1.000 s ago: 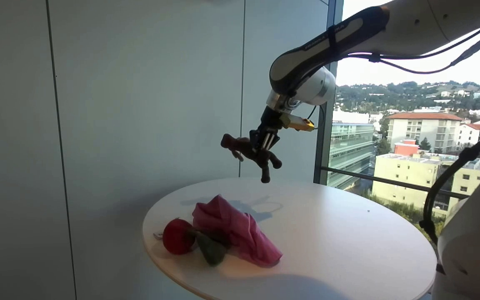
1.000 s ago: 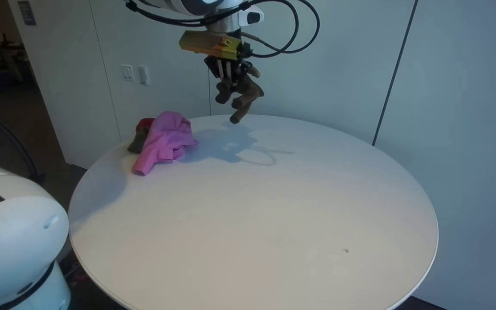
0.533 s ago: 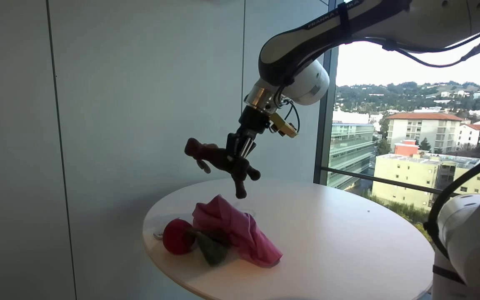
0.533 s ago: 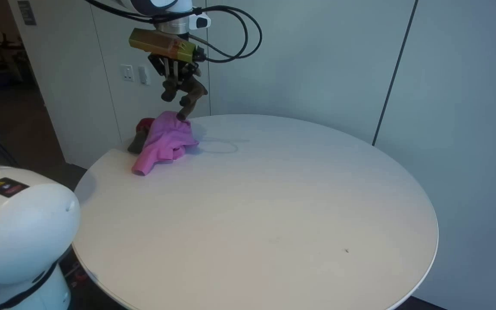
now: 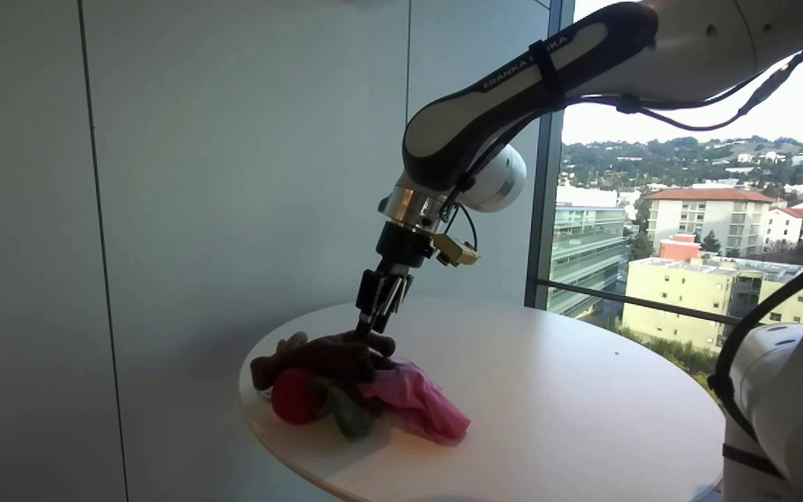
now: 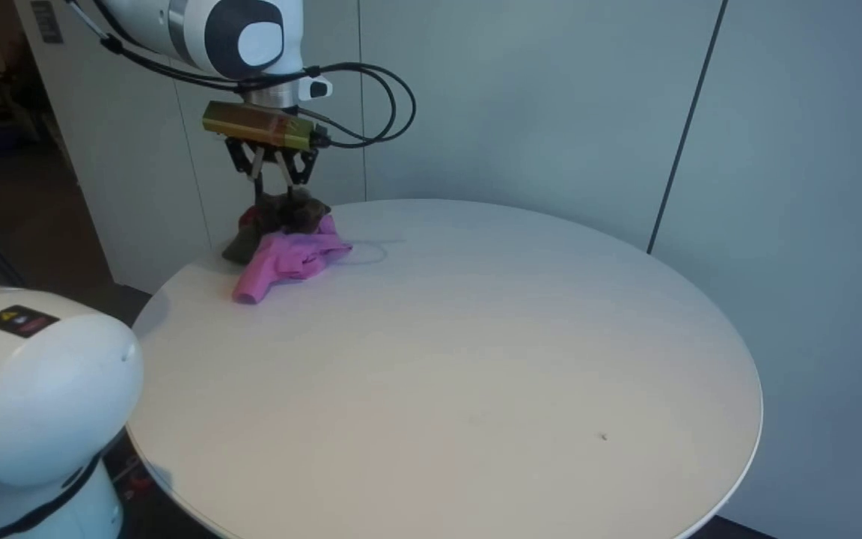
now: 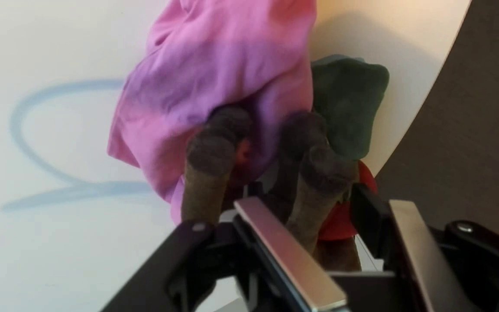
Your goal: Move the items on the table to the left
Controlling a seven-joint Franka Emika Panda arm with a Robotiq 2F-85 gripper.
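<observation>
A brown plush toy (image 5: pixel 321 357) lies across the heap of items, over part of the pink cloth (image 5: pixel 419 404) and against a red round item (image 5: pixel 295 397) with a green leaf-like part (image 5: pixel 349 417). My gripper (image 6: pixel 274 198) points down right above the toy in both exterior views, its fingers spread apart. In the wrist view, the toy's legs (image 7: pixel 206 186) reach onto the pink cloth (image 7: pixel 232 65), and one leg shows between the parted fingers. The green part (image 7: pixel 349 104) lies beside them; the red item (image 7: pixel 340 221) is partly covered.
The heap sits near the edge of the round white table (image 6: pixel 476 359), with the floor (image 7: pixel 461 151) beyond that edge in the wrist view. A pale wall (image 5: pixel 248 174) rises behind the table. The robot's white base (image 6: pixel 34 404) stands beside it.
The arm has swung over the heap and come down with the toy. The toy, hanging in the gripper before, now rests on the heap, and the fingers have parted. The cloth is pressed flatter.
</observation>
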